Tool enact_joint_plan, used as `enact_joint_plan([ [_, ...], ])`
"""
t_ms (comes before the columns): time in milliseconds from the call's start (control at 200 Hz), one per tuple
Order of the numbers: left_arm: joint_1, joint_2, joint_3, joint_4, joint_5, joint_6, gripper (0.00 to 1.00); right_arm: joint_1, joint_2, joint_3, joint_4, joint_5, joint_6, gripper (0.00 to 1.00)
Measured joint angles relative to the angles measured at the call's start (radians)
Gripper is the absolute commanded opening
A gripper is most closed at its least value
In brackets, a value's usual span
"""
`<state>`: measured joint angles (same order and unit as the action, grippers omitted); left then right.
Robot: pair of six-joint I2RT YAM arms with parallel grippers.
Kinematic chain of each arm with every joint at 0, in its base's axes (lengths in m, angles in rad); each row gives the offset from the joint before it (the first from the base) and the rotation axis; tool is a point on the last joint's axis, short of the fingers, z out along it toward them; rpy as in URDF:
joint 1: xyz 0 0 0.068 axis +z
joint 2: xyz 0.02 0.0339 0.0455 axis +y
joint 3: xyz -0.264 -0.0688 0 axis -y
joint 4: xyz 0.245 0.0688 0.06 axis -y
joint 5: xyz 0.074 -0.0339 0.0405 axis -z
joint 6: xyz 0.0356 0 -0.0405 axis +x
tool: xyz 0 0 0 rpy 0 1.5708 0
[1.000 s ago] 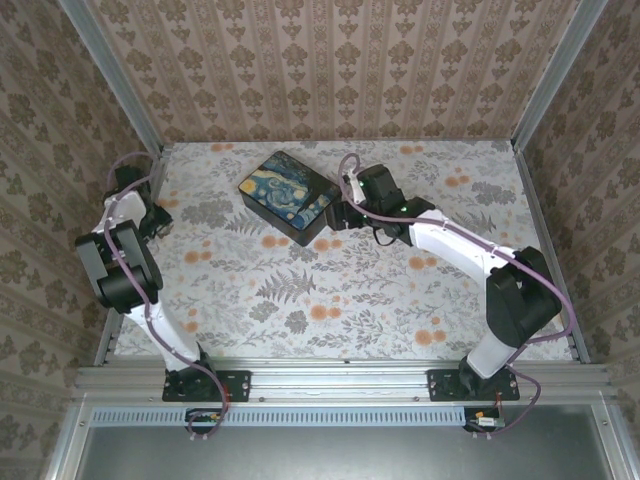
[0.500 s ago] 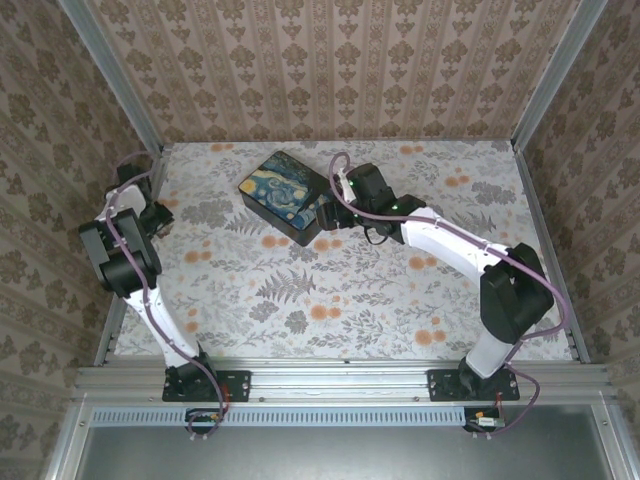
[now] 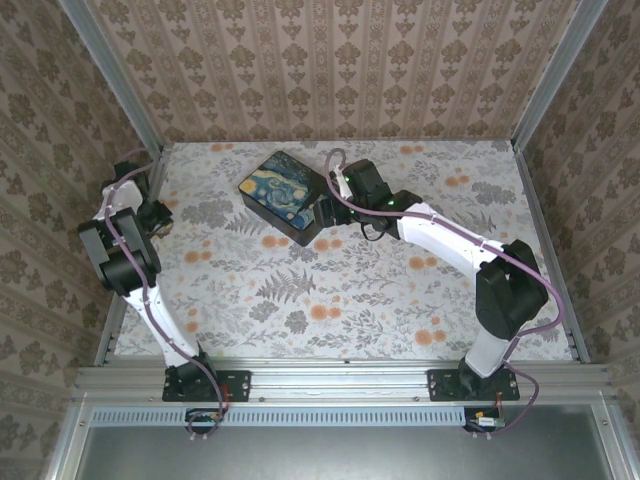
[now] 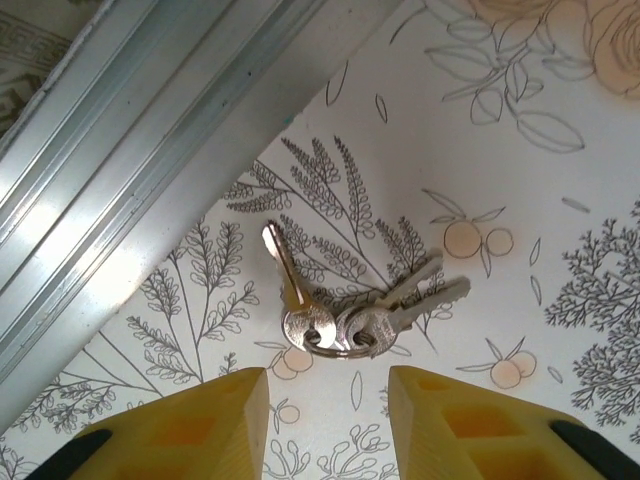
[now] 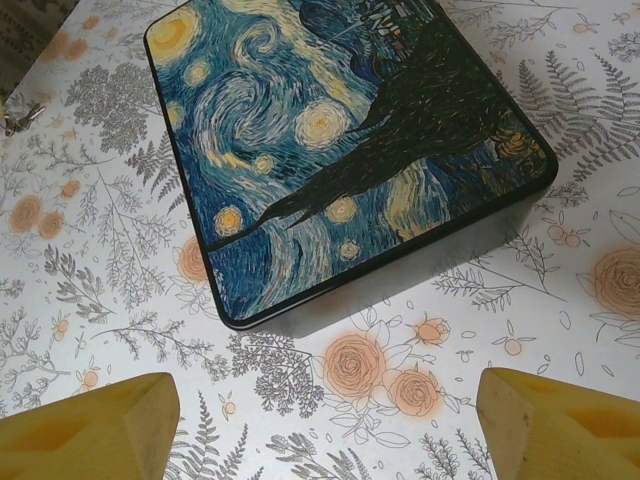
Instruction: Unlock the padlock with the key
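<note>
A ring of three silver keys [image 4: 345, 318] lies flat on the floral cloth beside the aluminium rail. My left gripper [image 4: 326, 398] hovers just short of it, open, yellow fingers [image 4: 210, 420] on either side of bare cloth. My right gripper [image 5: 328, 405] is open too, well above the cloth in front of the near corner of the black box with the swirly blue lid [image 5: 340, 140]. In the top view the left gripper [image 3: 152, 215] is at the table's left edge and the right gripper [image 3: 325, 215] beside the box [image 3: 287, 196]. I cannot make out any brass padlock; the tiny metallic glint [image 5: 20, 117] in the right wrist view is the keys.
The aluminium frame rail [image 4: 130, 160] runs close along the keys' left side. Wallpapered walls enclose the table on three sides. Open floral cloth [image 3: 340, 290] spreads between the arms toward the near edge.
My right gripper has moved left, closing in on the box's near corner. The left arm has shifted slightly toward the left wall.
</note>
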<state>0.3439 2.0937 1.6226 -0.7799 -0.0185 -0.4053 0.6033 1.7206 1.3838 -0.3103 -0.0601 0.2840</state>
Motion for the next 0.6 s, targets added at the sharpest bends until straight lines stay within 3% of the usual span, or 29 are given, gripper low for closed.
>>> enact_joint_plan([
  [600,0.020,0.000,-0.016,-0.002,0.024,0.034,0.31,0.000,0.000,0.001,-0.012,0.000,-0.019,0.79],
])
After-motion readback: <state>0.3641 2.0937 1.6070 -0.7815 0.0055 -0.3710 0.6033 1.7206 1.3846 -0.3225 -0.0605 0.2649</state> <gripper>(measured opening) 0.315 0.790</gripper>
